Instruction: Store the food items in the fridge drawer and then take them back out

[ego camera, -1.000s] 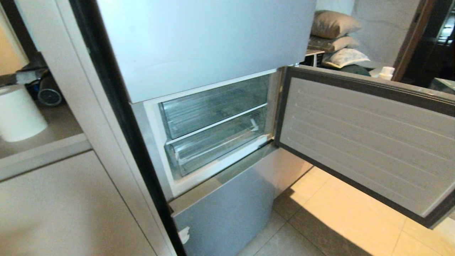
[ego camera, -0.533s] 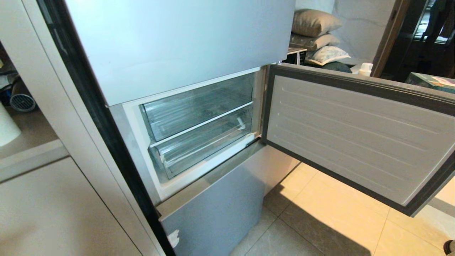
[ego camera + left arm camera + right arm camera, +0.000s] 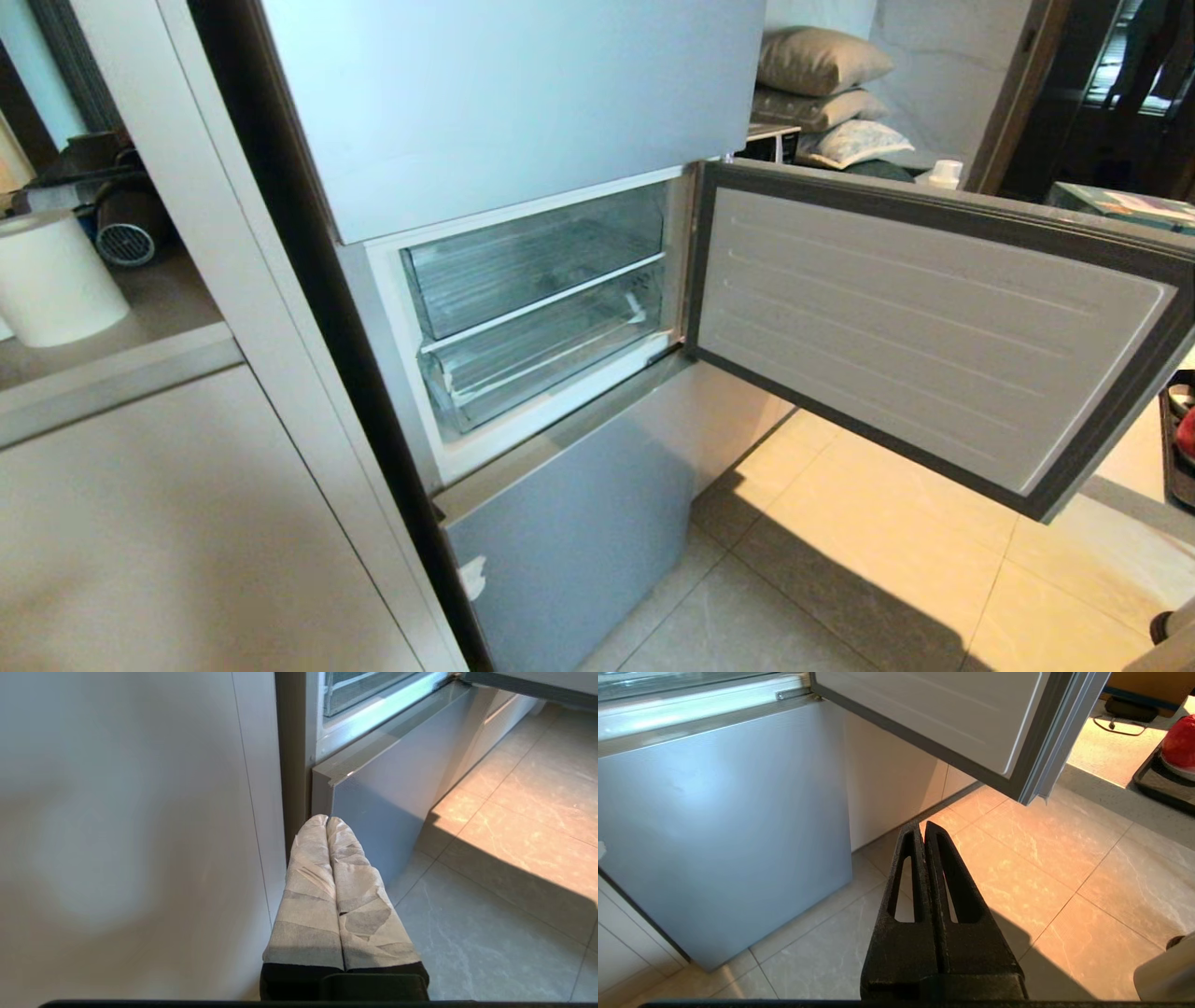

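Head view: the fridge stands tall and pale blue; its middle door hangs wide open to the right, white inside w/ a dark rim; top and bottom panels are shut. In the open part sit two clear bins, one above the other; the lower one is the drawer, pushed in, nothing in it that I can see; the upper bin looks bare too. A bit of white tape sticks on the bottom panel's edge. Left of the fridge is a white cabinet; a white roll sits on its shelf. Pillows are piled at the back; the floor is tiled, part sun, part shade. No arms show here.

Left wrist view: the left gripper hangs low by the fridge's bottom corner, near the cabinet; its taped fingers are pressed together, holding nothing.

Right wrist view: the right gripper hangs over the floor, under the open door; black fingers closed tight, nothing btwn them. Far off at the edge a red food item sits on a dark tray, well apart from the fridge.
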{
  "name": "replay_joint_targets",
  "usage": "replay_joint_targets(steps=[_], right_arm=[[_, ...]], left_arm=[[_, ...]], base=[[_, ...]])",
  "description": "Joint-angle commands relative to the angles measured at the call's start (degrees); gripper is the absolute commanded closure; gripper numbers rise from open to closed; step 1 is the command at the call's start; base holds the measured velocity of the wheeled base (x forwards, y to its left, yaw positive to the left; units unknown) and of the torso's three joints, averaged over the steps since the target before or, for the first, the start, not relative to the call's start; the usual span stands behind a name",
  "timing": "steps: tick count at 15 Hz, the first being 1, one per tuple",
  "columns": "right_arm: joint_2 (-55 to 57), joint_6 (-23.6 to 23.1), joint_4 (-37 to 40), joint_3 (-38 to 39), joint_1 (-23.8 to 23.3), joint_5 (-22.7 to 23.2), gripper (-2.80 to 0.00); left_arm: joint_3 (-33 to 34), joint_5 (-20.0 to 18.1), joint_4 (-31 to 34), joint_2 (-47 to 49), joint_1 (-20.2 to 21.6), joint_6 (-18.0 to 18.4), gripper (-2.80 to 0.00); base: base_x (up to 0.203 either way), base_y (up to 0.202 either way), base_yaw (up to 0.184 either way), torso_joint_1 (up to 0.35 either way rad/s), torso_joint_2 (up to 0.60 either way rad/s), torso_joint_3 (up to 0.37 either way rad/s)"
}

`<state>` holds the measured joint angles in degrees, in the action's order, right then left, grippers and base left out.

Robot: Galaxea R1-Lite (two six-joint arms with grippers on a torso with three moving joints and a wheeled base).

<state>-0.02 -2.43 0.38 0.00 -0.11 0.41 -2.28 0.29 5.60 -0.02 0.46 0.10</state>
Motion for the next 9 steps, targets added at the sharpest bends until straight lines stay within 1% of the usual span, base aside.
replay_joint_targets(steps=[1,7,8,9], right_arm=[[0.02,0.04,-0.03,0.00,-0.03,0.11,0.00],[0.02,0.00,0.04,-0.05,-0.03,-0.04,0.00],[0.02,0.71,0.03,-0.33,-0.08,-0.54,0.00],[0.04,3.36,0.06,-2.11,-0.13,-3.30,0.00]], left_arm=[[-0.01,-0.02,0.03,0.02,-0.02,-0.01,0.00],[-0.01,0.06,0.03,0.02,-0.02,-0.01,0.00],[-0.01,0.01,0.03,0.02,-0.02,-0.01,0.00],[-0.06,0.06,0.03,0.02,-0.02,-0.01,0.00]], base=[[0.000,0.000,0.000,0.000,0.00,0.000],[0.000,0.000,0.000,0.000,0.00,0.000],[0.000,0.000,0.000,0.000,0.00,0.000],[0.000,0.000,0.000,0.000,0.00,0.000]])
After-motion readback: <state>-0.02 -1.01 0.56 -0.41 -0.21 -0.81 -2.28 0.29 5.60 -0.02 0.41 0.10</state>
